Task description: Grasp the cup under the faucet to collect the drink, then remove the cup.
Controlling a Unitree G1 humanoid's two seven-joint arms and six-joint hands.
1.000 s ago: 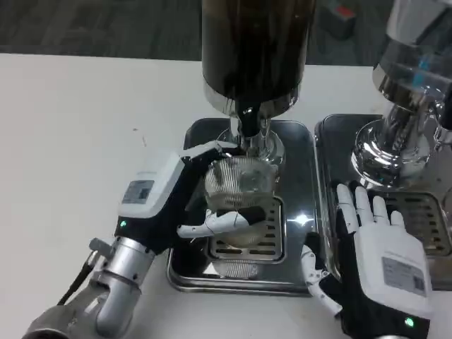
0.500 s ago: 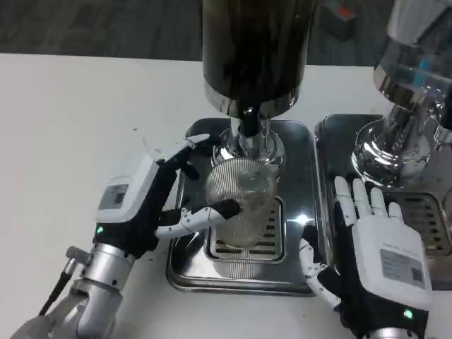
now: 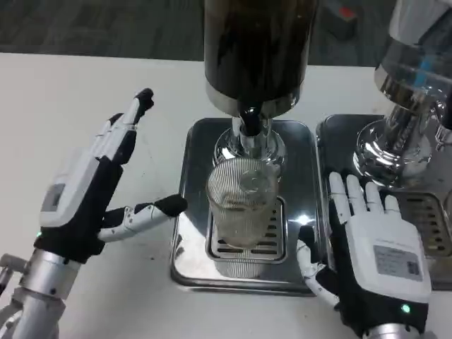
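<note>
Left hand (image 3: 88, 187) sits at the left of the frame over the white counter (image 3: 70, 99), released, its fingers spread apart with nothing between them; its thumb tip lies just short of the left edge of the steel tray, well clear of the cup. Right hand (image 3: 378, 258) fills the lower right, palm down and fingers extended flat (also holding nothing), its fingertips reaching over the left part of the right-hand tray.

Largest of the things is the dark drink dispenser (image 3: 258, 46) at the top centre, a tall cylinder on a chrome base, with its black faucet (image 3: 247, 116) pointing down from the lower front. A second dispenser (image 3: 413, 78), clear and chrome, stands at the upper right on its own tray (image 3: 339, 141).

Below the dark dispenser lies the steel drip tray (image 3: 198, 205), a rounded rectangle in the middle of the frame, with a slotted grate (image 3: 244, 251) in its near half.

Smallest is the ribbed clear cup (image 3: 242, 201), standing upright on the grate directly beneath the faucet, in the centre of the frame. Neither hand touches it. Whether liquid is in it I cannot tell; the glass looks mostly clear.
</note>
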